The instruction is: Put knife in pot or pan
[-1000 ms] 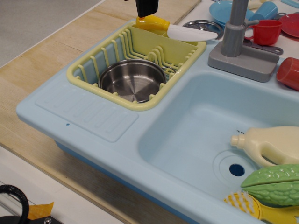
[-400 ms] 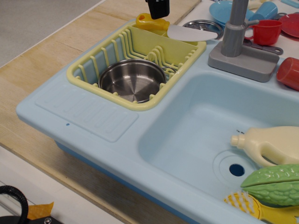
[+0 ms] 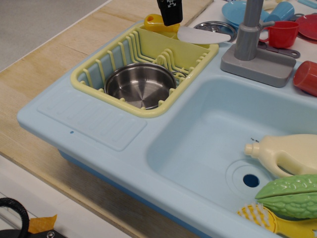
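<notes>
The knife [image 3: 203, 34], with a yellow handle and a white rounded blade, lies flat across the back rim of the yellow dish rack [image 3: 94, 74], blade pointing right. The shiny steel pot [image 3: 140, 85] stands upright and empty in the front of the rack. My black gripper [image 3: 170, 20] comes down from the top edge right over the knife's handle and covers its middle. Only its lower tip shows, so I cannot tell how the jaws stand or whether they touch the handle.
The rack sits on the left of a light blue toy sink [image 3: 213, 124]. A grey faucet [image 3: 247, 29] stands just right of the knife. A small silver disc [image 3: 214, 26], red cups [image 3: 282, 32] and blue dishes lie behind. A cream bottle [image 3: 287, 153], green vegetable [image 3: 292, 196] and scrub brush [image 3: 262, 218] lie in the basin.
The gripper has moved right along the knife's handle and come down a little. The knife's handle end now shows more; the pot has not moved.
</notes>
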Robot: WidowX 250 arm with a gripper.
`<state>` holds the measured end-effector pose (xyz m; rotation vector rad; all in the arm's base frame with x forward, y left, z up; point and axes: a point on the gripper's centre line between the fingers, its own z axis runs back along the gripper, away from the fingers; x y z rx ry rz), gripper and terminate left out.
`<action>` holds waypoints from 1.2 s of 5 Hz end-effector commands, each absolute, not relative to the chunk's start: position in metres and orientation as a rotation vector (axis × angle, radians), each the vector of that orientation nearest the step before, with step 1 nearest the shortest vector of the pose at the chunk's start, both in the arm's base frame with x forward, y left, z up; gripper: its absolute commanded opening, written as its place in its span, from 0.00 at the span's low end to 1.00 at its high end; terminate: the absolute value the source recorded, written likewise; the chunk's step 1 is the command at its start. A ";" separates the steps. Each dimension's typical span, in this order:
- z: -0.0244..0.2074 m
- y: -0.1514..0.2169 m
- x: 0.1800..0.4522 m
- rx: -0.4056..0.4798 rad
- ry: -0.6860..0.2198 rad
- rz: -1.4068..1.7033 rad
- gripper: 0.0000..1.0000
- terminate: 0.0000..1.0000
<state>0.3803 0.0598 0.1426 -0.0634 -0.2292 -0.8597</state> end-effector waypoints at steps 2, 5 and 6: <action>0.135 0.070 0.380 -0.101 -0.290 -0.824 1.00 0.00; 0.135 0.069 0.378 -0.137 -0.240 -0.755 0.00 0.00; 0.147 0.064 0.367 -0.100 -0.239 -0.702 0.00 0.00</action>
